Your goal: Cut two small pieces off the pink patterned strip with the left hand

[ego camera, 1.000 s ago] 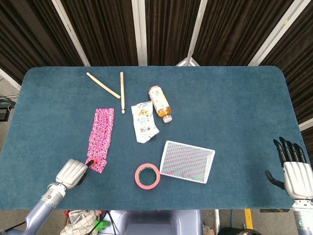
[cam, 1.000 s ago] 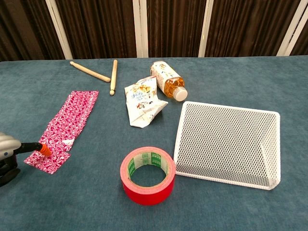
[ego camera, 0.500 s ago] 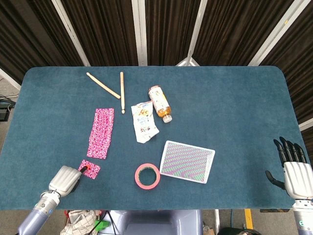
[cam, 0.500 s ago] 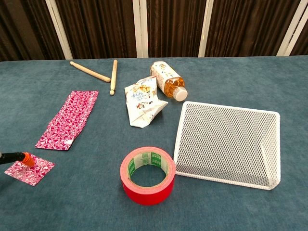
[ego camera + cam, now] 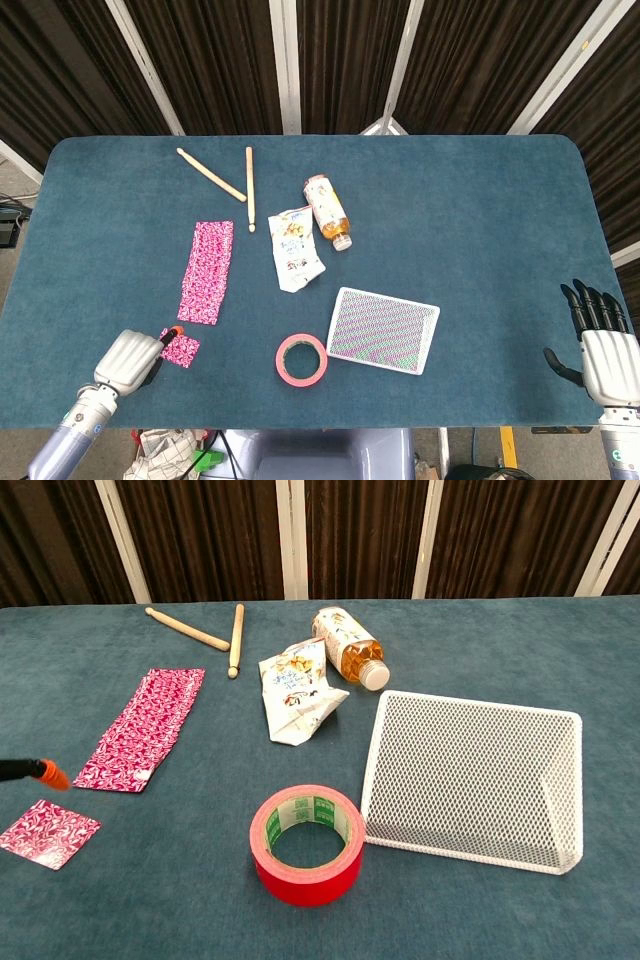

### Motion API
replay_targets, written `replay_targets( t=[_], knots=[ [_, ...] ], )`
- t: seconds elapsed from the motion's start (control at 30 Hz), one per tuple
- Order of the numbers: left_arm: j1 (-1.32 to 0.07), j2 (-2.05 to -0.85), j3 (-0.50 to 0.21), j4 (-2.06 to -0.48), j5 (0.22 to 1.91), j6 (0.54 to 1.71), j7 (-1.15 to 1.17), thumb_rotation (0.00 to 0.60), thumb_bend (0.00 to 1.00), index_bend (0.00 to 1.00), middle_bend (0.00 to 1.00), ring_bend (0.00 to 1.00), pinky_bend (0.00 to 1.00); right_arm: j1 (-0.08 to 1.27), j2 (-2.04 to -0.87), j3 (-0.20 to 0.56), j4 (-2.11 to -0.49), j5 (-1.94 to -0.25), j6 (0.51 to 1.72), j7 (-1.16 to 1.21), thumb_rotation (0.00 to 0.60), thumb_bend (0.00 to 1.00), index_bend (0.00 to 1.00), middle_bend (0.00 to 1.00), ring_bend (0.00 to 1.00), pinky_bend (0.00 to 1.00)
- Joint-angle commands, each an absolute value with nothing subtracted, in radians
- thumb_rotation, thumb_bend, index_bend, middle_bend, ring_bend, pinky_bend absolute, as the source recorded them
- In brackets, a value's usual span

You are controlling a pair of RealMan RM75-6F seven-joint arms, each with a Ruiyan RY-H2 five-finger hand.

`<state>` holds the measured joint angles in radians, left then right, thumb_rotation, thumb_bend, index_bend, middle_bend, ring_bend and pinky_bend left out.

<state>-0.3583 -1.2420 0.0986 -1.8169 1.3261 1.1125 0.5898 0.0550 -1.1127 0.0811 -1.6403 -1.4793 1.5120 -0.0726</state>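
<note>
At the near left edge of the table [image 5: 480, 190], the left hand [image 5: 128, 361] is closed with one finger out [image 5: 35, 771], whose orange tip sits just beside a small cut pink piece [image 5: 48, 833] — the piece lies flat on the blue cloth, apart from the main strip. At the near right, the right hand [image 5: 604, 352] hangs off the table edge, released, fingers apart and holding nothing. A red tape roll [image 5: 307, 844] stands near the front centre, with a white mesh tray [image 5: 473, 777] just to its right. The pink patterned strip [image 5: 207, 270] lies lengthwise a little beyond the cut piece. Farther back are a crumpled snack packet [image 5: 294, 248], a tea bottle [image 5: 327, 210] on its side, and — farthest — two wooden drumsticks [image 5: 229, 180].
</note>
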Motion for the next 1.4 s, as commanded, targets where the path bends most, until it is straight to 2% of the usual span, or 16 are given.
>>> replay_targets(
  t=[0.03, 0.53, 1.4],
  knots=[
    [-0.375, -1.233, 0.075, -1.805, 1.324, 1.100, 0.543, 0.600, 0.78, 0.19, 0.87, 0.72, 0.61, 0.055, -1.113, 0.082, -1.640, -1.478, 1.512, -0.072, 0.600, 0.27, 0.02, 0.05, 0.08, 0.09],
    [-0.496, -1.326, -0.016, -1.658, 1.125, 0.939, 0.585, 0.600, 0.78, 0.19, 0.87, 0.72, 0.61, 0.054, -1.112, 0.083, -1.638, -1.473, 1.510, -0.071, 0.600, 0.27, 0.02, 0.05, 0.08, 0.09],
    [-0.528, -1.367, 0.016, -1.585, 1.087, 0.914, 0.566, 0.600, 0.78, 0.19, 0.87, 0.72, 0.61, 0.053, -1.113, 0.083, -1.640, -1.475, 1.511, -0.077, 0.600, 0.27, 0.02, 0.05, 0.08, 0.09]
  ],
)
